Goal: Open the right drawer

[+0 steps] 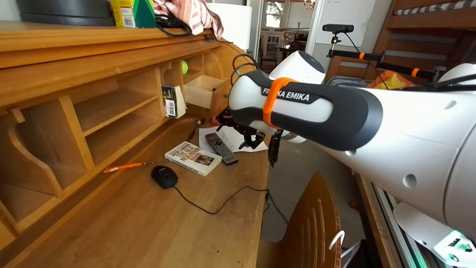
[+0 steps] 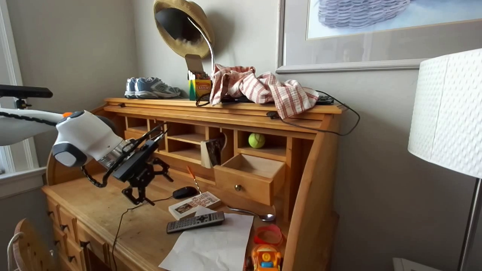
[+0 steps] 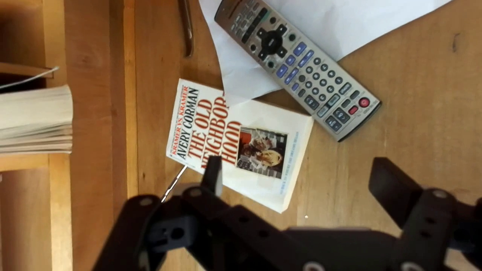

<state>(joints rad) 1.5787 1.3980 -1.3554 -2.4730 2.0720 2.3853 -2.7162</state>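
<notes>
Got the black two-fingered gripper (image 2: 162, 192) spread wide in mid-air over the honey-coloured wooden desk (image 2: 86, 199), well apart from the boxy pale-wood right drawer (image 2: 250, 184), sitting pretty far out already, just below the little wooden cubby (image 2: 273, 150) with a round yellow-green tennis ball (image 2: 257, 140) in it.

The right drawer (image 2: 250, 181) is standing open — its pale honey-coloured box is jutting out of the desk (image 2: 316, 177), just below an open compartment (image 2: 273, 151). Its plain wooden front is bearing one round metallic knob (image 2: 237, 187); its paler inside is showing from above.
</notes>
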